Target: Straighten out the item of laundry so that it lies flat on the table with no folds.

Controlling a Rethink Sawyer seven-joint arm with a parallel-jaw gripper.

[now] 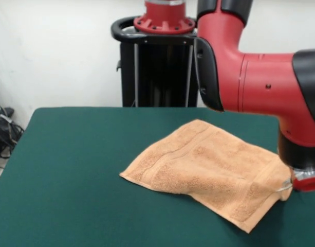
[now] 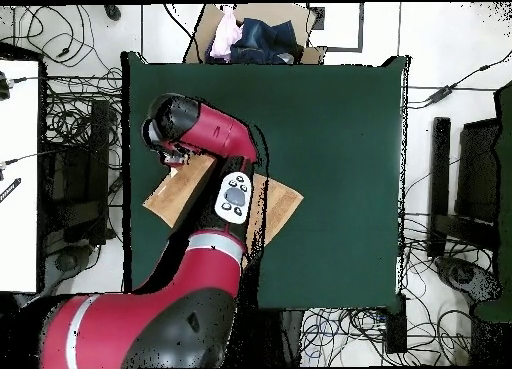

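Observation:
The item of laundry (image 1: 208, 170) is a peach-orange terry towel lying right of the table's middle. It looks mostly spread, with a woven band showing and a slight ridge near its right corner. My gripper (image 1: 297, 184) is by that right corner, though whether it touches the towel's edge or is over it is unclear. Its tips show in the front view, but its state is unclear. In the overhead view the towel (image 2: 172, 197) shows on both sides of the arm, whose wrist (image 2: 172, 127) hides the gripper. The green table (image 1: 70, 170) is far larger than the towel.
A cardboard box with bundled clothes (image 2: 250, 35) sits beyond the table's (image 2: 340, 135) far edge in the overhead view. Cables (image 1: 3, 128) lie on the floor beside the table. Green cloth stretches widely to the towel's left in the front view.

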